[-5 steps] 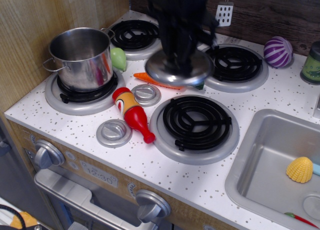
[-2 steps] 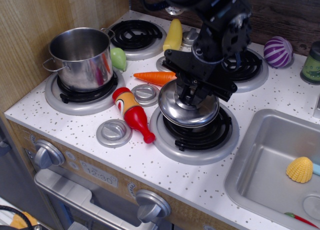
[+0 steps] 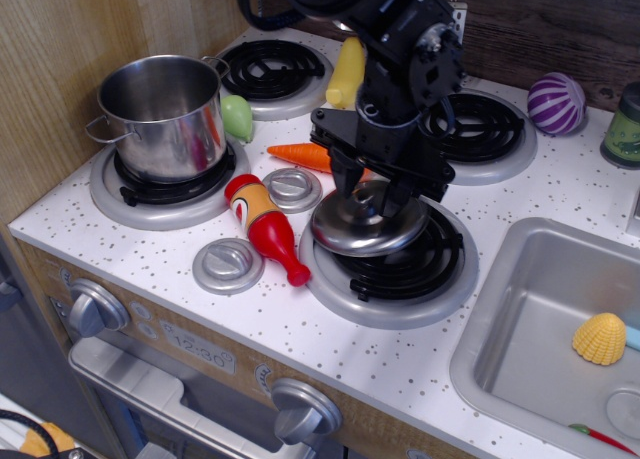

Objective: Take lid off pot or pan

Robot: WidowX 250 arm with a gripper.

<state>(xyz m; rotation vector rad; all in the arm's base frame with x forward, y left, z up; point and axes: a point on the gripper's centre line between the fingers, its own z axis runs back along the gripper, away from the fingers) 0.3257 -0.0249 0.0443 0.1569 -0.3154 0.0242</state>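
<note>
The shiny steel pot (image 3: 165, 114) stands uncovered on the front left burner, with nothing showing inside it. The domed steel lid (image 3: 362, 231) lies on the left part of the front right burner (image 3: 405, 269), slightly tilted, its rim overhanging the coil. My black gripper (image 3: 373, 186) hangs directly over the lid. Its fingers stand apart on either side of the small centre knob, so it looks open and clear of the knob.
A red toy bottle (image 3: 262, 224) and two flat grey discs (image 3: 228, 264) (image 3: 292, 189) lie between the burners. A carrot (image 3: 300, 156), a green pear (image 3: 237, 116) and a yellow piece (image 3: 347, 71) lie further back. The sink (image 3: 520, 309) with a yellow shell (image 3: 599, 339) is at the right.
The gripper carried the lid from the middle of the stove down onto the front right burner, then opened its fingers. The lid now rests on the burner.
</note>
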